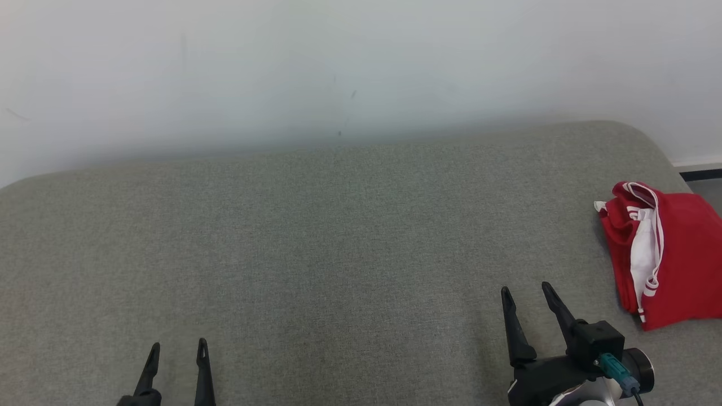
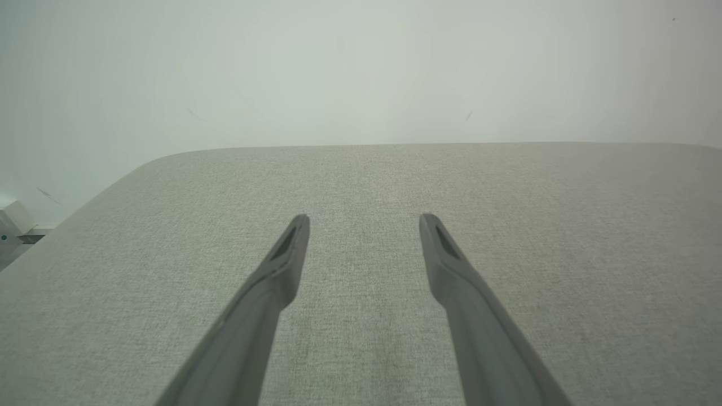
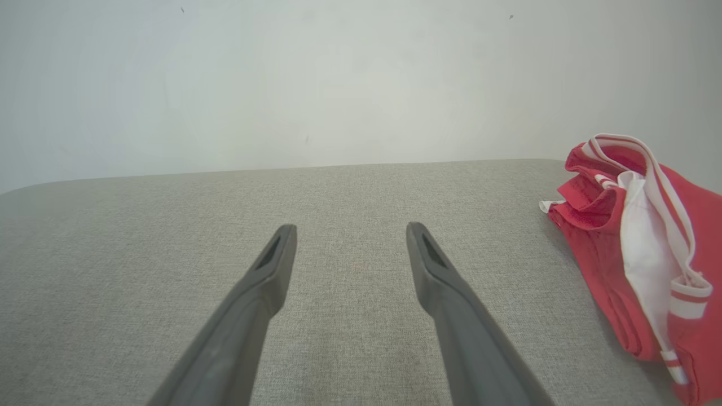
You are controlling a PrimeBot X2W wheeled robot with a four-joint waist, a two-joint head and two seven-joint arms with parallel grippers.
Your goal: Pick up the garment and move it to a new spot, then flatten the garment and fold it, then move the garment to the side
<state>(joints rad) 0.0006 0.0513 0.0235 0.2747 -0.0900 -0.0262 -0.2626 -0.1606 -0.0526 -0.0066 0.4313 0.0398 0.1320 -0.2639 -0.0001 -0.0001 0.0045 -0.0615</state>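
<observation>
Bunched red garment at right edge of cushion, grey expanse leftward

The grey padded surface lies open ahead of the left hand and the right hand, passable right up to the white wall behind, with the red-and-white garment heaped at its right edge the one obstacle.

Folded red-and-white garment, far right
</observation>
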